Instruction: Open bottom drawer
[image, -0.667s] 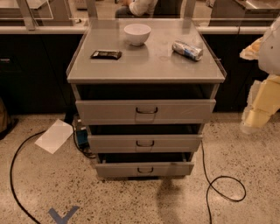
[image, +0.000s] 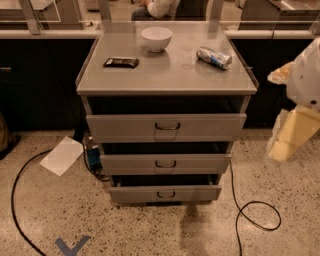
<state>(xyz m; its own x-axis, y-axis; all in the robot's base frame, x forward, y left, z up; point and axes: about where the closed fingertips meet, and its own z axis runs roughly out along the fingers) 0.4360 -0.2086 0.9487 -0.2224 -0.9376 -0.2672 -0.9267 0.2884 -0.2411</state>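
1. Plainly, the job is hardly begun: the bottom drawer (image: 135, 194) sits lowest in the cabinet (image: 175, 75), under the middle drawer (image: 130, 164) and the top drawer (image: 125, 127), and none of its tray shows.
2. Its front looks pushed in or very nearly so. A dark gap lies above it, but whether that is shadow or a small opening cannot be told.
3. Its small dark handle (image: 166, 194) hangs at the middle of the front with nothing touching it.
4. The gripper (image: 286, 140) is off to the cabinet's right, about level with the top drawer and well apart from the handle. It is spread wide, and it appears to hold nothing.
5. What is left, by this reckoning, is nearly everything: reaching down to the handle, taking hold, and pulling the drawer out.
6. Left of the cabinet, a sheet of paper (image: 62, 155) lies on the floor with a black cable (image: 20, 175) curving past it and a small blue object (image: 93, 155) by the cabinet's left foot.
7. On the cabinet top sit a dark bar (image: 121, 62), a white bowl (image: 156, 38) and a crushed can (image: 214, 57).
8. Right of the cabinet, a second cable (image: 250, 210) loops over the floor. It is near the path down to the handle, but the floor straight before the drawer is bare.
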